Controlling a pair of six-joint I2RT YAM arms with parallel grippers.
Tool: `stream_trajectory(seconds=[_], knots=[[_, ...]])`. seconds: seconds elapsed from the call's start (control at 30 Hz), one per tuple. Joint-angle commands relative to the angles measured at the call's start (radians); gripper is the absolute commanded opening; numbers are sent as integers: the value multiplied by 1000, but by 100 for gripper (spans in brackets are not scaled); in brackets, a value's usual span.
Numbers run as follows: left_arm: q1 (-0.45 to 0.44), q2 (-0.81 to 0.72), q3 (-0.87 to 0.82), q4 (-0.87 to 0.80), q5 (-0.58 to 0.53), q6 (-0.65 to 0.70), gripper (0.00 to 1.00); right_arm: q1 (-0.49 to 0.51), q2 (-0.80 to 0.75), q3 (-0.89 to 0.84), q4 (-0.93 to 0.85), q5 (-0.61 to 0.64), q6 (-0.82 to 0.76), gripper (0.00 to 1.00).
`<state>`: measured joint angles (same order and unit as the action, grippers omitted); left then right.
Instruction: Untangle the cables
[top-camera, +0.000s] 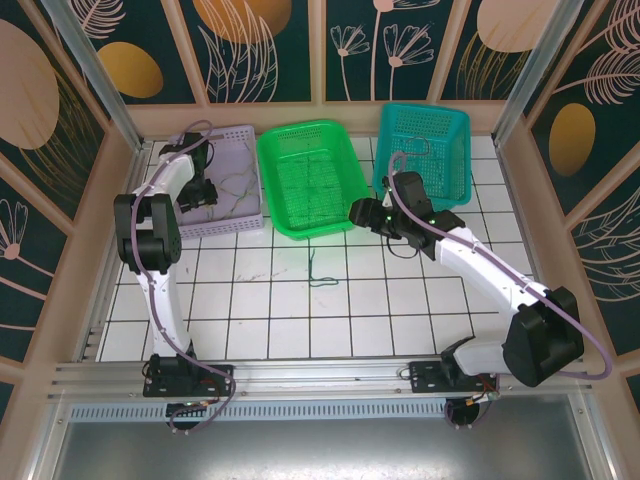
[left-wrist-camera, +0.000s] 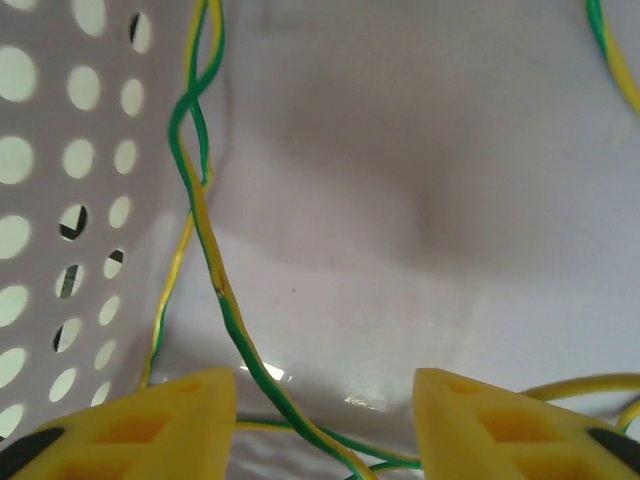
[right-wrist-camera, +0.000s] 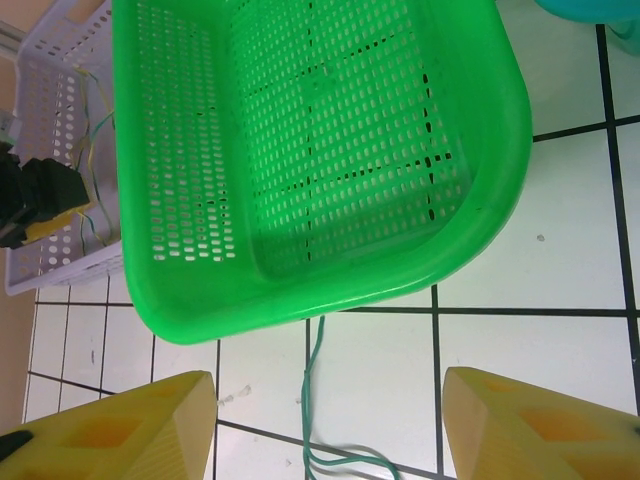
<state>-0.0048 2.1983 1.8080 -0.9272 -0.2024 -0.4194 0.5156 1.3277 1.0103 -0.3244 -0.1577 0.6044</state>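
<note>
Two arms work a tiled counter (top-camera: 300, 310), with cables in a basket and on the tiles.
Green basket (top-camera: 300, 232) at 12 o'clock, lilac basket (top-camera: 225, 225) at 10. Left end effector (left-wrist-camera: 322, 380) sits inside the lilac one, jaws apart astride twisted green-yellow cables (left-wrist-camera: 205, 220), gripping none. Right end effector (right-wrist-camera: 328, 376), wide and empty, faces a loose green cable (right-wrist-camera: 312, 390) at the green basket's 6 o'clock.
</note>
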Motion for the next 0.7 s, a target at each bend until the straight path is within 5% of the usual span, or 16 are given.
stream_trajectory(seconds=[0.0,0.23,0.47,0.67], knots=[[3,-47,41,-60,-42,13,54,-9,-31,-10,11,0,0,62],[3,-133,59,-72,-37,-8,69,-9,-13,6,14,-3,-6,62],[-5,-233,93,-53,58,-57,69,-9,-32,-2,14,25,10,61],[-113,-429,-128,87,221,-89,59,-6,-97,-86,13,29,15,60]])
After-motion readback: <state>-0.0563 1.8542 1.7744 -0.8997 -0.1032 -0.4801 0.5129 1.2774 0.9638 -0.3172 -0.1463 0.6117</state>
